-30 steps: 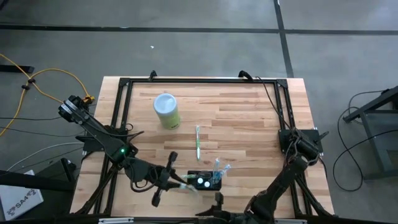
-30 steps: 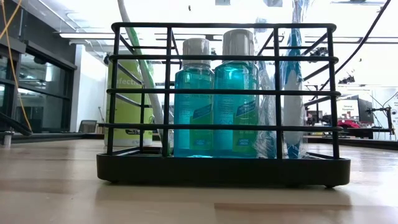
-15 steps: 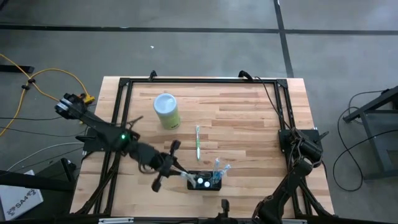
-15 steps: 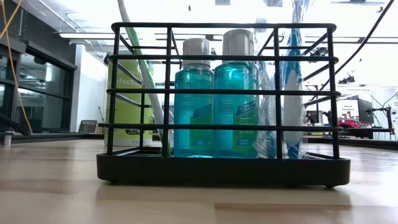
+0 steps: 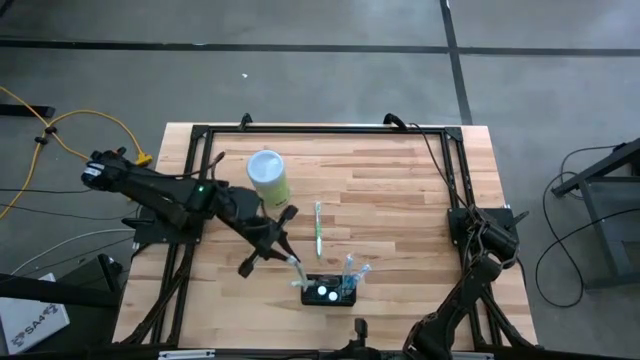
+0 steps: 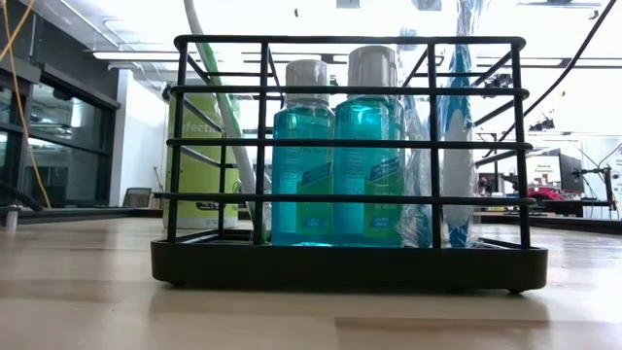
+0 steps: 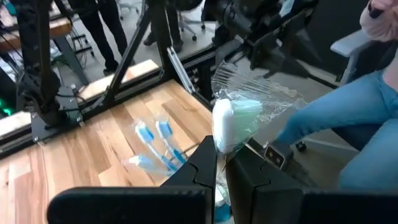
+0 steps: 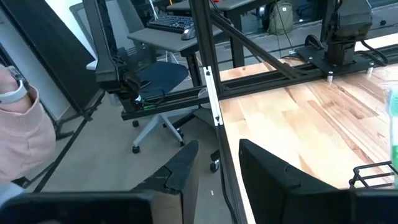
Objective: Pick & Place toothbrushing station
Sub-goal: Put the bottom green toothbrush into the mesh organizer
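Note:
The toothbrushing station [image 5: 328, 292] is a black wire rack on a black base [image 6: 350, 264], standing near the table's near edge. It holds two blue bottles [image 6: 335, 160] and wrapped blue toothbrushes [image 7: 152, 146]. A green-and-white stalk [image 6: 216, 102] leans in its left part. My left gripper [image 5: 290, 256] hovers just far-left of the station, shut on a white-and-green toothbrush [image 7: 231, 121] in clear wrap. My right gripper [image 5: 357, 327] waits at the near edge, open with nothing between its fingers [image 8: 217, 163]. My left gripper pinches the wrapped toothbrush between its two fingers [image 7: 205, 171], just behind the head. The head end [image 7: 227, 127] and loose wrap stick out past the fingertips. The rest of the handle is hidden behind the fingers. The brush is lifted clear, well above the table.
A pale green cylinder [image 5: 268, 178] with a whitish top stands at the far left. A green toothbrush [image 5: 318, 228] lies on the table's middle, just beyond the station. A black frame [image 5: 330, 128] rims the table. A person sits beyond the table's near edge [image 7: 348, 118].
My left gripper has swung away from the station's left side toward the table's far edge, carrying the wrapped toothbrush with it. My right gripper has drawn back a little toward the near edge. The station has stayed where it was.

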`<state>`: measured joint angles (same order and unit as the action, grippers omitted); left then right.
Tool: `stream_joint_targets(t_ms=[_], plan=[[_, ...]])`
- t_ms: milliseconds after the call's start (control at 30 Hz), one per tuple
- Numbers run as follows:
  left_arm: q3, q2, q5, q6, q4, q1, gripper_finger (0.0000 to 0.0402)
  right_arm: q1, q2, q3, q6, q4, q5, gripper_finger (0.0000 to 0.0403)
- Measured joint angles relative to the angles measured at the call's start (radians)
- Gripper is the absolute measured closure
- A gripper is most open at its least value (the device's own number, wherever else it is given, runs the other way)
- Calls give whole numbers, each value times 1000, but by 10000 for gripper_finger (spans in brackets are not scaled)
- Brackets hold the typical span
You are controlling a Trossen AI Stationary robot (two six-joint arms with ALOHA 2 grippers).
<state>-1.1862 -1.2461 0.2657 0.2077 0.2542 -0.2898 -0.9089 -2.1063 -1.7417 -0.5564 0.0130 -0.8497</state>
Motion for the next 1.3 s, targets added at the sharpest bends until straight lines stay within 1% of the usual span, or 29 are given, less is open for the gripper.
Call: stream_joint_targets(t_ms=[200,267,533,800,1033,1167,1300], plan=[[9,-7,89,47,20,48,392,2,0,0,2,-1,0,298],[24,-10,95,59,26,53,392,2,0,0,3,-1,-5,298],[87,-9,99,86,-66,54,392,2,-1,0,3,-1,-11,298],[196,-8,100,83,-195,54,392,2,-1,0,3,-1,-11,298],[245,-8,99,88,-231,54,392,2,-1,1,2,-1,-11,298],[278,-8,98,92,-291,54,392,2,-1,1,1,-1,-11,298],[303,-8,98,93,-313,54,392,2,-1,1,0,-1,-11,298]])
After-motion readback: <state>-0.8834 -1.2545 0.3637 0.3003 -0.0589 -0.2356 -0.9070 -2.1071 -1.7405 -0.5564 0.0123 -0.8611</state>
